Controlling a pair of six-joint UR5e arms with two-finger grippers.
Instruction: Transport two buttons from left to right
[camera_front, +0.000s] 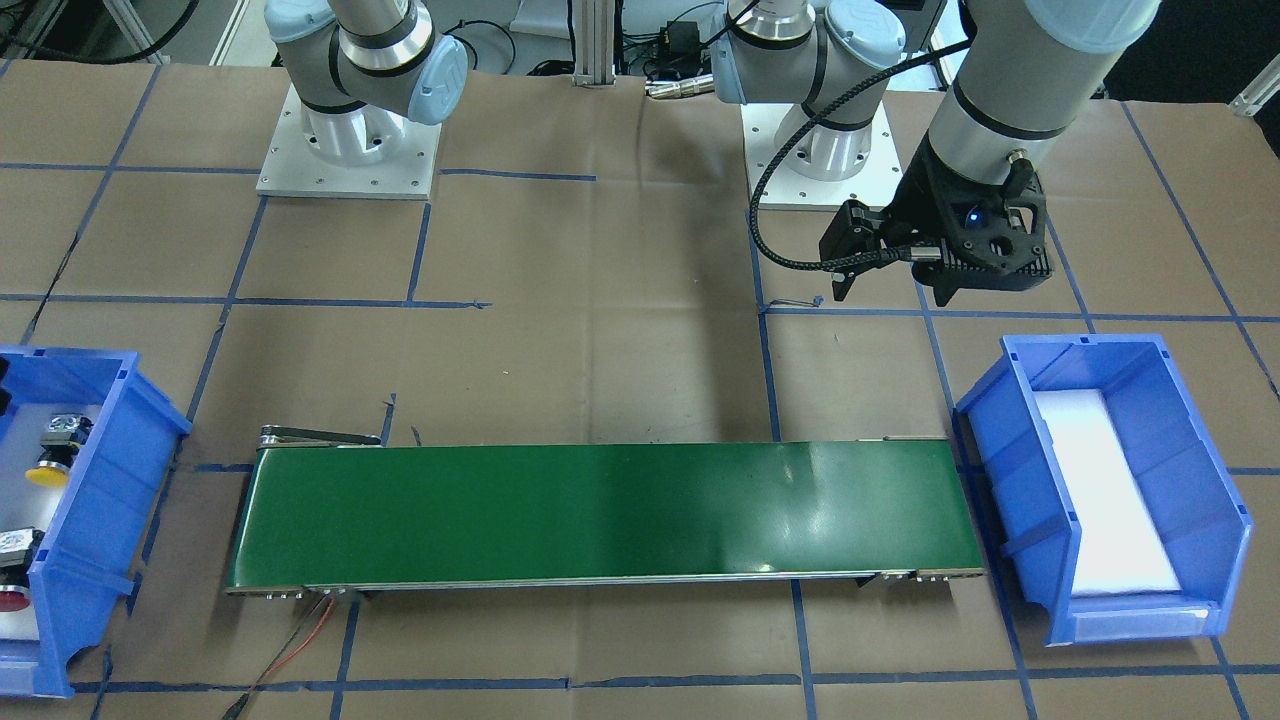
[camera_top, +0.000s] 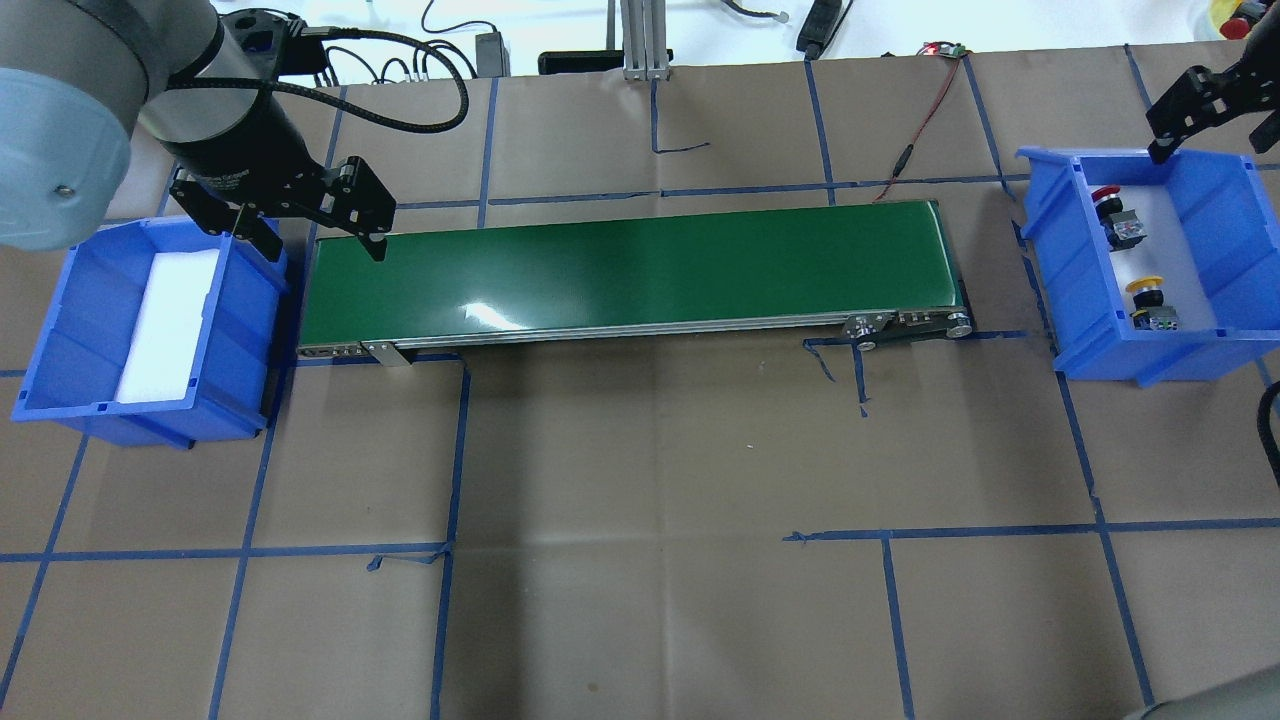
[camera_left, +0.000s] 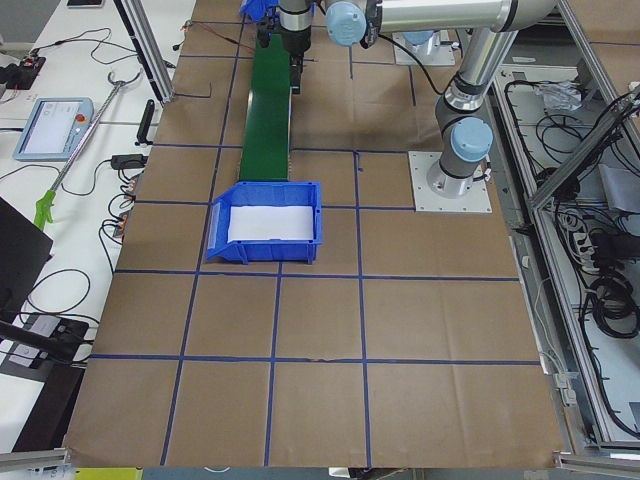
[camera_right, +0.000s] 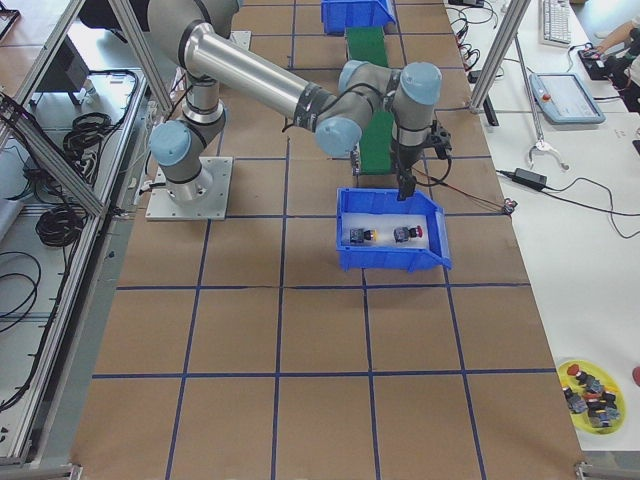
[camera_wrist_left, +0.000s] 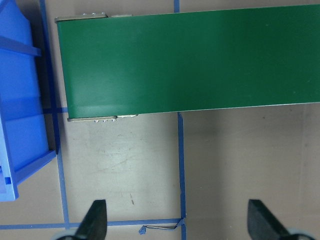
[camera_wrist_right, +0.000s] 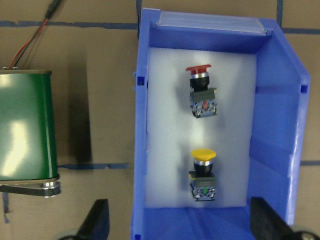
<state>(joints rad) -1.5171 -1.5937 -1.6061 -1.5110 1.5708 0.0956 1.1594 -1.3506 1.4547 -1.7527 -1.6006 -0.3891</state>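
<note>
The red-capped button (camera_wrist_right: 201, 90) and the yellow-capped button (camera_wrist_right: 203, 172) lie on white foam in the blue bin (camera_wrist_right: 142, 150) at the robot's right end. They also show in the overhead view, red (camera_top: 1115, 215) and yellow (camera_top: 1150, 300). My right gripper (camera_wrist_right: 182, 222) hovers open and empty above this bin, near its edge (camera_top: 1190, 110). My left gripper (camera_top: 320, 243) hangs open and empty over the left end of the green conveyor belt (camera_top: 630, 270), beside the other blue bin (camera_top: 60, 330), which holds only white foam.
The conveyor (camera_front: 600, 515) runs between the two bins, with a red wire (camera_top: 915, 130) at its right end. A yellow dish of spare parts (camera_right: 590, 385) sits off the table. Both arm bases (camera_front: 350, 150) stand on the robot's side.
</note>
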